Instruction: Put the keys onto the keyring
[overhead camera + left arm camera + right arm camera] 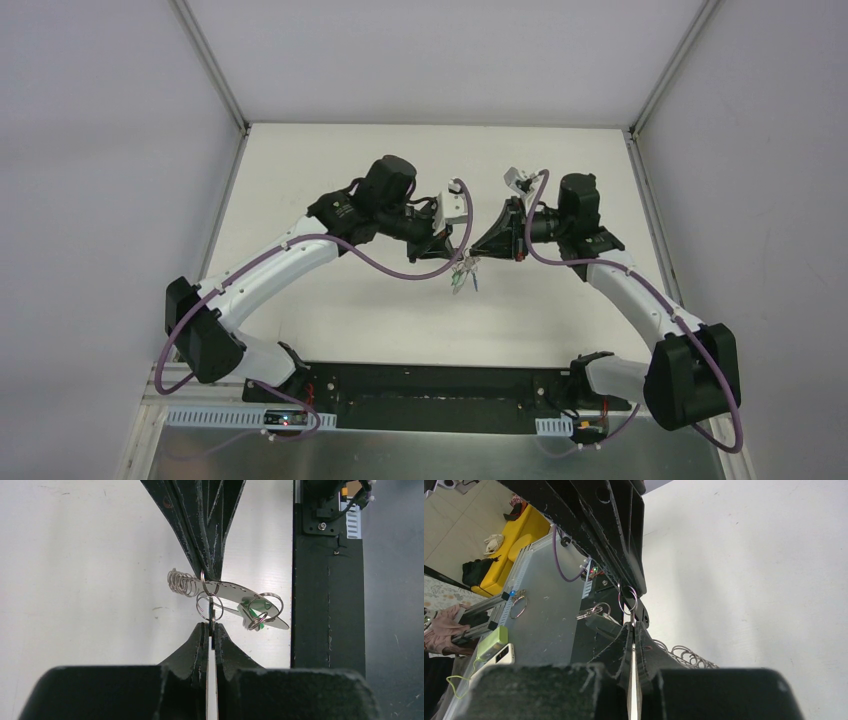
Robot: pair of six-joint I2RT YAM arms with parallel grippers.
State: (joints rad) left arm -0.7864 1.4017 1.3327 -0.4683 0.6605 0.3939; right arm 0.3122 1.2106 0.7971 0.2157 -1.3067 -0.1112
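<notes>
One loose ring lies on the grey metal plate at the near edge. A tiny blue piece is on it, too small to be sure it's a key. Past the bases, both arms meet tip to tip over mid-table. Left gripper: fingers pressed together, pinching a split ring of the keyring. Right gripper: opposite it, clamped on the keyring's strap end, beside the chain. Keyring is held between the tips, above the white table. Green key hangs at the strap's far rings.
</notes>
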